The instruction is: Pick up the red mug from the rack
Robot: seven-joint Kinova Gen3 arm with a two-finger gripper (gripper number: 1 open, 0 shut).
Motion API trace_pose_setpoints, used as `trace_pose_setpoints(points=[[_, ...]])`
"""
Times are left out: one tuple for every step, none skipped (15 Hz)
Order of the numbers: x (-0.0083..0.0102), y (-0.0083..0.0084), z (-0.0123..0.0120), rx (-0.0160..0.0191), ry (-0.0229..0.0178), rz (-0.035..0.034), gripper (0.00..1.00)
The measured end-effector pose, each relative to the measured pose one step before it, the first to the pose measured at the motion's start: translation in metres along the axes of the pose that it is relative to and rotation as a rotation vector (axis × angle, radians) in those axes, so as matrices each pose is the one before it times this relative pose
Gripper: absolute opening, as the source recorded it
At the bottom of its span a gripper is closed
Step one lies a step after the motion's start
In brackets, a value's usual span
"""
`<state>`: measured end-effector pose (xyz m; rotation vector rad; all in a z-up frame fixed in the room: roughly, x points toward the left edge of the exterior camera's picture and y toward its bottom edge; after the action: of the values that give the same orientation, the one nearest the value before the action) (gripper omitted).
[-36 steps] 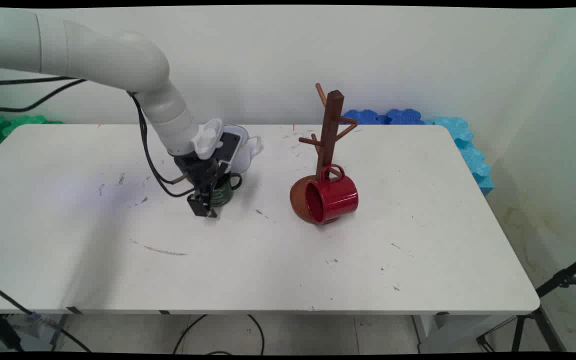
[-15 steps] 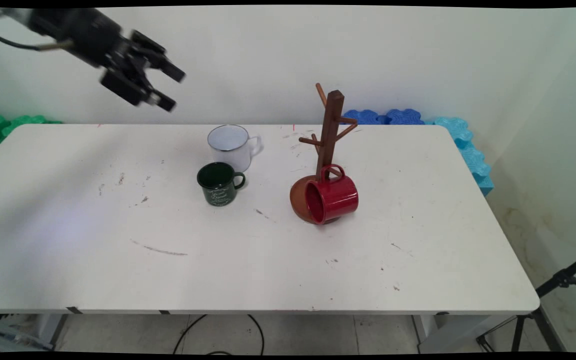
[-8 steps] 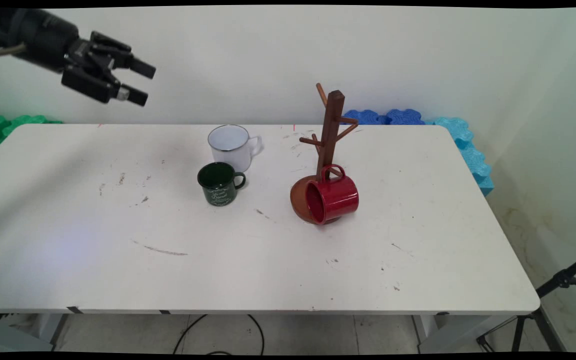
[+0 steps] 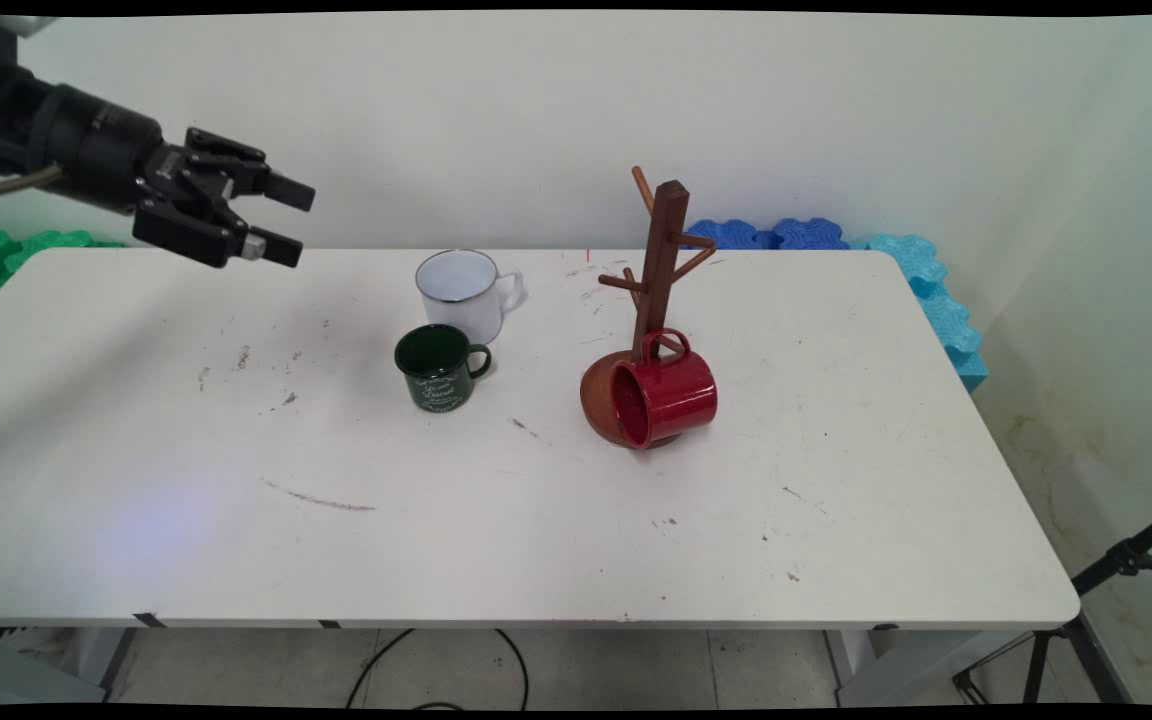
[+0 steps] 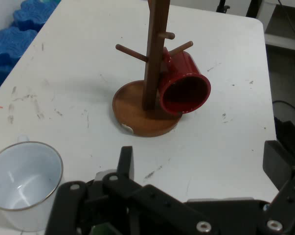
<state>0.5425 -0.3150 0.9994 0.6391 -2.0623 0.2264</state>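
gripper [image 4: 291,219] — spread wide, holding nothing | green mug [image 4: 435,367] — hidden in hand view

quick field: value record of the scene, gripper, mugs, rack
gripper: gripper open, holding nothing, raised over the table's far left
nearest: white mug, upright, handle to picture right
green mug: green mug upright, just in front of the white mug
rack: wooden mug tree on a round base, right of both mugs
red mug: red mug hangs by its handle on a low peg, mouth toward picture left
behind: blue foam tiles, green foam tiles
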Motion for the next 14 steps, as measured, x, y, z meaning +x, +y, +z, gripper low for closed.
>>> trace_pose_setpoints(points=[[-0.00331, 0.00133, 0.00187, 0.00426, 0.00187, -0.00404, 1.0], [-0.00229, 0.0007, 0.00181, 0.00281, 0.00119, -0.00247, 1.0], [-0.00269, 0.00057, 0.00179, 0.00408, 0.00072, -0.00279, 1.0], [-0.00136, 0.00017, 0.00094, 0.0028, 0.00051, -0.00149, 1.0], [-0.00206, 0.00012, 0.00161, 0.00426, 0.00087, -0.00247, 1.0], [-0.00147, -0.00003, 0.00129, 0.00393, 0.00103, -0.00251, 1.0], [-0.00117, -0.00005, 0.00167, 0.00311, 0.00117, -0.00257, 1.0], [-0.00086, 0.00011, 0.00124, 0.00218, 0.00118, -0.00204, 1.0], [-0.0005, 0.00003, 0.00132, 0.00222, 0.00229, -0.0026, 1.0], [-0.00032, 0.00011, 0.00111, 0.00285, 0.00238, -0.00246, 1.0], [-0.00007, -0.00002, 0.00103, 0.00272, 0.00152, -0.00191, 1.0], [-0.00001, -0.00036, 0.00158, 0.00362, 0.00095, -0.00295, 1.0], [0.00007, -0.00048, 0.00151, 0.00403, 0.00101, -0.00301, 1.0], [0.0002, -0.00049, 0.00133, 0.00352, 0.00098, -0.00245, 1.0]])
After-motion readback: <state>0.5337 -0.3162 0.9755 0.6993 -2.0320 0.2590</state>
